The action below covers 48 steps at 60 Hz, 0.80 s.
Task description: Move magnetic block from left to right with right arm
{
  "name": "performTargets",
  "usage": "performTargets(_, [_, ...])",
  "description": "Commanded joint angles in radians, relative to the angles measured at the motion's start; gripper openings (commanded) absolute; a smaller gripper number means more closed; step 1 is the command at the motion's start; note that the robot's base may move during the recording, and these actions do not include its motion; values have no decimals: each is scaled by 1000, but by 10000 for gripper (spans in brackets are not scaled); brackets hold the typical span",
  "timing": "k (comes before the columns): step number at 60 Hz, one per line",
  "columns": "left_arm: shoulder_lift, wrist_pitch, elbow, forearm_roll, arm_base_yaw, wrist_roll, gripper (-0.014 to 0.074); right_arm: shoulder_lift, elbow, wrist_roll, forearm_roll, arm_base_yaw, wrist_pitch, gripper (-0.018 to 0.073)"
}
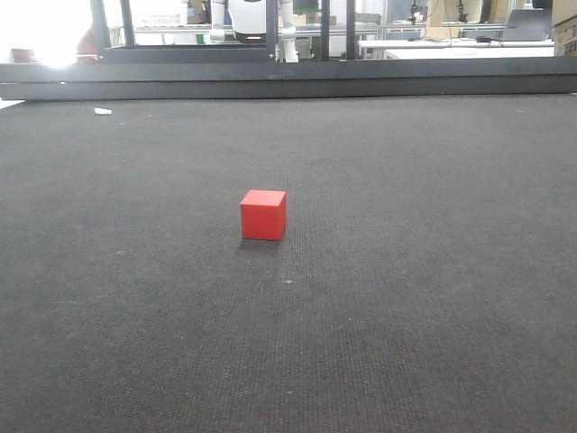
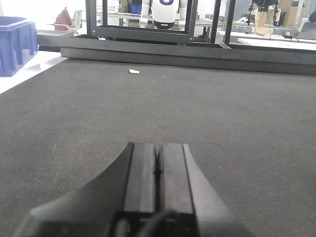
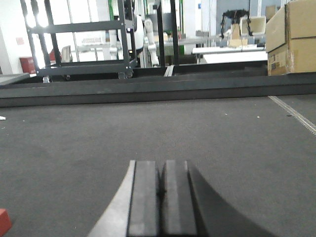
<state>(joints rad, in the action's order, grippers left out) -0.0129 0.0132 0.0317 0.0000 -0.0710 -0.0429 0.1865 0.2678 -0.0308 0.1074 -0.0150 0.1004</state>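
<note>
While it rests flat on one face on the dark carpet (image 1: 433, 298), the magnetic block (image 1: 263, 215) stands alone, well short of the black ledge (image 1: 288, 79) that runs along the carpet's far edge. In the front-facing view it is roughly opposite the middle of that ledge. It is a bright-red cube with sharp edges, and nothing touches it. The left gripper (image 2: 158, 148) has its two black fingers pressed together so that only a thin seam shows between them, and it holds nothing; it points toward the ledge over bare carpet. The right gripper (image 3: 162, 165) is likewise closed finger to finger with nothing between, also aimed at the ledge. In the right wrist view a red corner of the magnetic block (image 3: 4, 220) shows at the lower left edge of the frame, nearer than the ledge, left of the right gripper and apart from it. A small white scrap (image 2: 134, 71) lies on the carpet just in front of the ledge, toward its left end. Off the ledge's left end stands a blue crate (image 2: 17, 44); behind its right end is a cardboard box (image 3: 294, 37).
</note>
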Motion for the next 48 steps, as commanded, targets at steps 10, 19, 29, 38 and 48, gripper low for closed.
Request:
performTargets(10, [-14, -90, 9, 0, -7, -4, -116, 401, 292, 3, 0, -19, -19, 314])
performTargets(19, [-14, -90, 9, 0, -7, -4, -116, 632, 467, 3, 0, -80, 73, 545])
performTargets(29, [-14, -90, 9, 0, -7, -4, -116, 851, 685, -1, 0, -203, 213, 596])
performTargets(38, [-14, -90, 9, 0, -7, -4, -116, 1051, 873, -77, 0, -331, 320, 592])
performTargets(48, [-14, -90, 9, 0, -7, -4, -116, 1251, 1075, -251, -67, -459, 440, 592])
